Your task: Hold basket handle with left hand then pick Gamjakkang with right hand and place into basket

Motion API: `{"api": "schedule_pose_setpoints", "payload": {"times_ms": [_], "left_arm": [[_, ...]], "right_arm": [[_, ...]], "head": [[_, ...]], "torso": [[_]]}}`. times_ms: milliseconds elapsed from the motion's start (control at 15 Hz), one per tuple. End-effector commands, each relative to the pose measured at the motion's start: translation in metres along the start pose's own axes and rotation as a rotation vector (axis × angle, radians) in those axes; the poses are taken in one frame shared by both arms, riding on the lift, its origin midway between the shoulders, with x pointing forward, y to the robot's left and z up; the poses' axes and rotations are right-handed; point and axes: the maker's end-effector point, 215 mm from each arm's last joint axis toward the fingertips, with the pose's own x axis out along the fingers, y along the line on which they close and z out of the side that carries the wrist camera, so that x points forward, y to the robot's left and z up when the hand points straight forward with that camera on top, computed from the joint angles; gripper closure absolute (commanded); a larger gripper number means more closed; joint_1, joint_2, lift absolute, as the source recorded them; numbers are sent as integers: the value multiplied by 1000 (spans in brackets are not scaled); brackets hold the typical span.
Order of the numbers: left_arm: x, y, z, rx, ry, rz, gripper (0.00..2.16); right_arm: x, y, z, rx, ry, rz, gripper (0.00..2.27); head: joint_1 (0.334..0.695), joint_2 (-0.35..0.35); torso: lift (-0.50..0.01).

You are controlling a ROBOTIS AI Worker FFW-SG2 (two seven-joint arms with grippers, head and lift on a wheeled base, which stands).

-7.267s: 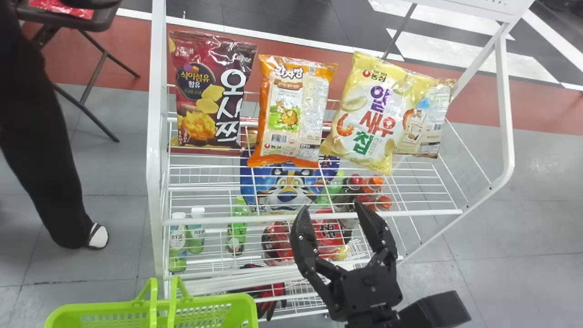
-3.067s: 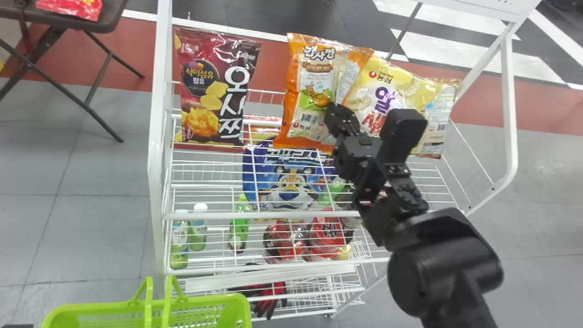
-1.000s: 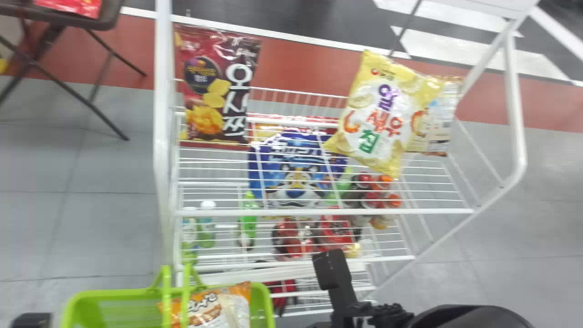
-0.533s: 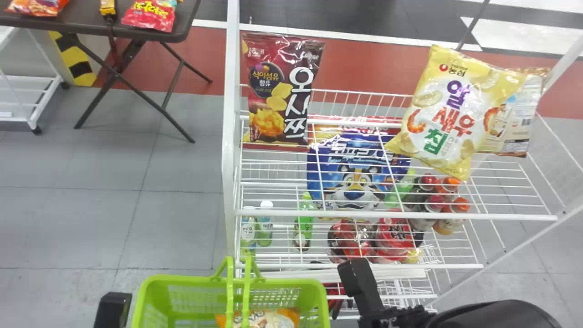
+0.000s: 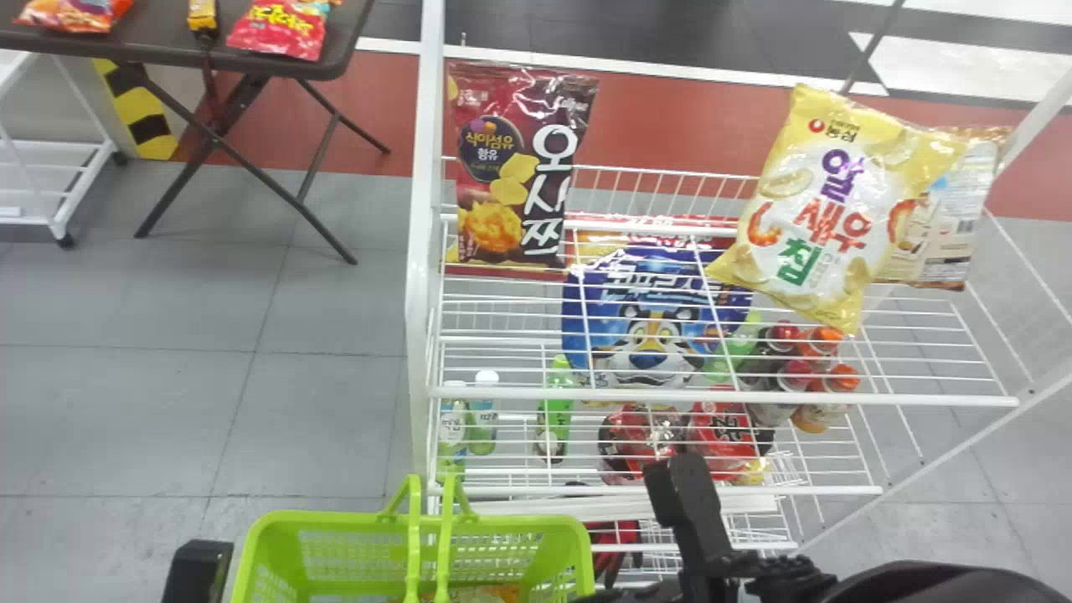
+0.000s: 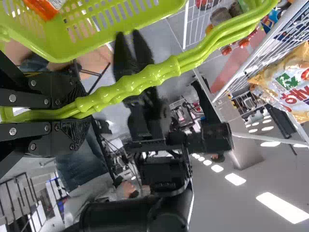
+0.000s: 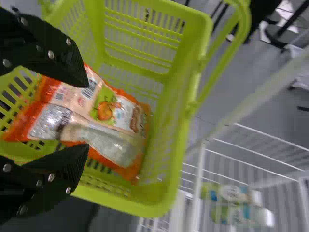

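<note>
My right gripper [image 5: 646, 594] hangs wide open over the bag [image 7: 104, 121] in the basket [image 5: 335, 517]; my left gripper [image 5: 197, 571] clasps the handle [image 6: 164, 72].

A white rack [image 5: 429, 126] stands on grey floor [image 5: 318, 419]. Up top, a dark red bag [image 5: 511, 180] sits at the left; at the right a tilted yellow bag [image 5: 808, 209] overlaps a beige bag [image 5: 946, 239]. Through the wires below show a blue bag [image 5: 649, 335], a green bottle [image 5: 554, 419], white-capped bottles [image 5: 483, 423] and red packs [image 5: 724, 440]. At upper left, a dark folding desk [image 5: 159, 33] carries a red bag [image 5: 280, 29], a yellow packet [image 5: 202, 15] and an orange bag [image 5: 75, 14].
</note>
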Motion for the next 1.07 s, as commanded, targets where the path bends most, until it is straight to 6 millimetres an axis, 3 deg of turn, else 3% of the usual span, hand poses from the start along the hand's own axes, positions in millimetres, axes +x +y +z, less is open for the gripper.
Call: {"api": "schedule_pose_setpoints", "payload": {"times_ms": [0, 133, 200, 333, 600, 867, 1000], "left_arm": [[0, 1, -1, -2, -1, 0, 2118], [1, 1, -2, -1, -5, -3, 2118], [3, 1, -1, 1, -9, -4, 2118], [4, 2, -3, -2, -5, -3, 2118], [10, 4, -3, 22, -20, -14, 2118], [10, 4, -2, 33, -26, -19, 2118], [8, 4, -1, 33, -29, -21, 2118]], "right_arm": [[-28, -2, 54, -42, -224, -3, 73], [-65, 3, 122, -114, -498, -4, 60], [-83, 3, 146, -115, -600, 0, 60], [-109, -3, 173, -130, -741, -45, 60], [-132, -11, 185, -163, -911, -198, 76], [-159, -5, 176, -229, -1096, -333, 76], [-160, -10, 169, -235, -1101, -342, 73]], "head": [[695, -188], [695, -192], [695, -190], [695, -195], [695, -257], [695, -297], [695, -311]], "torso": [[-20], [-20], [-20], [-20], [-20], [-20], [-20]]}}
